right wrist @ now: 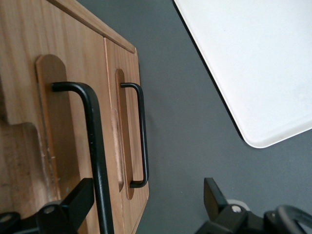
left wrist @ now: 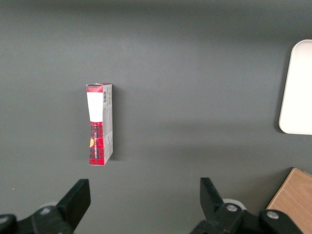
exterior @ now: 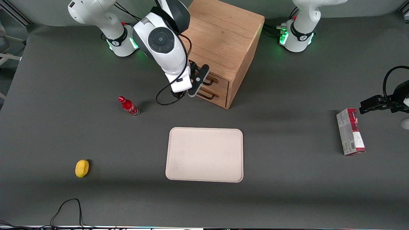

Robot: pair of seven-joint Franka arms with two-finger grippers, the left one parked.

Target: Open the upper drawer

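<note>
The wooden cabinet (exterior: 223,35) stands at the back of the table with two light oak drawers facing the front camera. The upper drawer (exterior: 221,79) has a thin black handle (exterior: 210,82) and looks shut, flush with the lower drawer (exterior: 218,96). My gripper (exterior: 201,80) is open right in front of the upper drawer. In the right wrist view the upper handle (right wrist: 92,146) runs between the open fingers of the gripper (right wrist: 146,192), close beside one finger (right wrist: 78,200). The lower drawer's handle (right wrist: 141,136) lies farther off, outside the grasp.
A beige tray (exterior: 204,155) lies nearer the front camera than the cabinet. A red bottle (exterior: 128,107) stands beside the gripper toward the working arm's end, with a yellow object (exterior: 81,168) nearer the camera. A red box (exterior: 350,131) lies toward the parked arm's end.
</note>
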